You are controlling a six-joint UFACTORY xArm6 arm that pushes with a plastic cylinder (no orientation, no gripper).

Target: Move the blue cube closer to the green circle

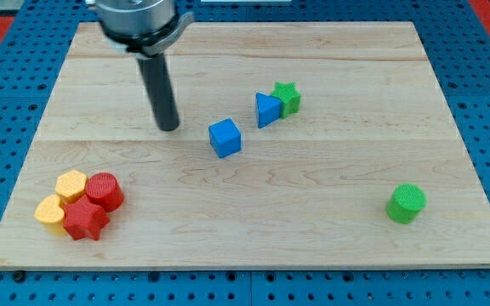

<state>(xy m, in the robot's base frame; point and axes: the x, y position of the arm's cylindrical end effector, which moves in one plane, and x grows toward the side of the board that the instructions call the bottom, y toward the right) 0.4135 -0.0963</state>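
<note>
A pale wooden desk (330, 246) lay on a blue pegboard (7, 110), with a strip of red showing at the view's top corners. The dark rod came down from the view's top left, and my tip (169, 127) rested on the wood to the view's left of the blue cube (225, 138), near it but apart. There was no gripper on the arm, only the rod, so nothing was held.

The blue cube sat near the middle of the desk. Up and to the view's right of it stood a blue triangle (267, 110), touching a green star (287, 98) on its right side. The green circle (407, 203) stood alone toward the view's lower right, well apart from the cube.

At the view's lower left four blocks were bunched together: a red cylinder (105, 190), a red star (85, 220), and two yellow blocks (71, 184) (50, 211) pressed against them on the left.
</note>
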